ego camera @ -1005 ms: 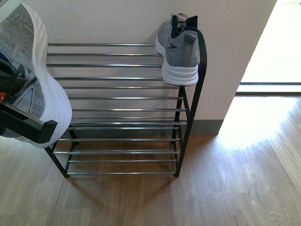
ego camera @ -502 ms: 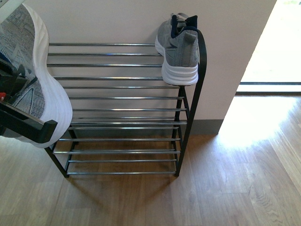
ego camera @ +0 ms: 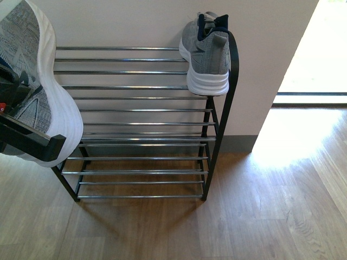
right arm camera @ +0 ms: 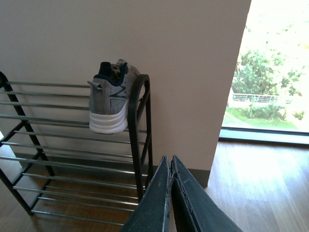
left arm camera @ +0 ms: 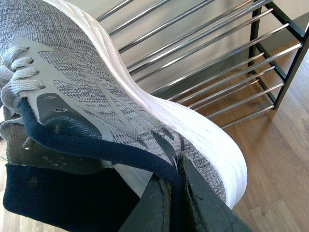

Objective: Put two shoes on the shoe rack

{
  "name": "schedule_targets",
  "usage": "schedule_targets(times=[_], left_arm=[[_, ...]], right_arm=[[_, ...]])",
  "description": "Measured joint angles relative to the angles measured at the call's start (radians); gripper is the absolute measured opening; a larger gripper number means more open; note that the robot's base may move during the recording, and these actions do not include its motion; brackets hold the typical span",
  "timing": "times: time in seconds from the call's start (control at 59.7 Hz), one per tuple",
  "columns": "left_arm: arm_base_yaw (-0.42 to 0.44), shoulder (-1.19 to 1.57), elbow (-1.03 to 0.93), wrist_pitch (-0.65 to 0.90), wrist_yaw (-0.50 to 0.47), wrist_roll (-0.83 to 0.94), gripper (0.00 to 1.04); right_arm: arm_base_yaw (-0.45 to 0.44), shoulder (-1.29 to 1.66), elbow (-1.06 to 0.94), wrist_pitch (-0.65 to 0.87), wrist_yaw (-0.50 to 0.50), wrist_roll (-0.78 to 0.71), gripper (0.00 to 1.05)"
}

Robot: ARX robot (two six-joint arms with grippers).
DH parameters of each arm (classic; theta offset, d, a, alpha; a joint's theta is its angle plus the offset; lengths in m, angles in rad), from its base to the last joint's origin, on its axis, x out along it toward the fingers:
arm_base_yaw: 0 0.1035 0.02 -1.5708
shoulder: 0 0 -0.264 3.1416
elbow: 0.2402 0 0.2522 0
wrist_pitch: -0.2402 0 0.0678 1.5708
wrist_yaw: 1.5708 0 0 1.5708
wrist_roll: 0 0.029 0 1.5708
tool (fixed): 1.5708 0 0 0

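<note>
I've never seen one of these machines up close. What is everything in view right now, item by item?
Sneaker on rack: one, grey with white sole and navy collar, right end of the top shelf, heel toward the front camera.
Held sneaker: one, same colours, lifted at the rack's left end, not yet on a shelf.
Shoe rack: one, black frame with silver rods, against the wall.
Wall: one, cream, behind the rack.
Floor: one, light brown wood, under the rack.
Window: one, bright with greenery outside, to the rack's right.
Left gripper: one, black, shut on the held sneaker's collar.
Right gripper: one, dark, shut, holding nothing.
</note>
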Motion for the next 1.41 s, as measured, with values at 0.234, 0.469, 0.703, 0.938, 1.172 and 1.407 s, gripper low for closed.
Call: schedule_targets(times=[0.234, 0.469, 0.703, 0.938, 1.172, 1.407], left_arm=[[0.0, 0.0, 0.0, 0.0, 0.0, 0.0, 0.02], [0.0, 0.0, 0.0, 0.0, 0.0, 0.0, 0.02], [0.0, 0.0, 0.0, 0.0, 0.0, 0.0, 0.02], [0.0, 0.0, 0.0, 0.0, 0.0, 0.0, 0.02], [0.0, 0.0, 0.0, 0.0, 0.0, 0.0, 0.02], [0.0, 0.0, 0.0, 0.0, 0.0, 0.0, 0.02]], right_arm=[[0.001, -0.097, -0.019, -0.051, 0.0, -0.001, 0.01], [0.001, -0.221, -0.019, -0.171, 0.0, -0.001, 0.01], [0.001, -0.312, -0.019, -0.262, 0.0, -0.001, 0.01], [0.001, -0.375, -0.019, -0.325, 0.0, -0.001, 0.01], [0.002, -0.544, -0.019, -0.501, 0.0, -0.002, 0.01], [0.002, -0.546, -0.019, -0.501, 0.0, -0.002, 0.01]])
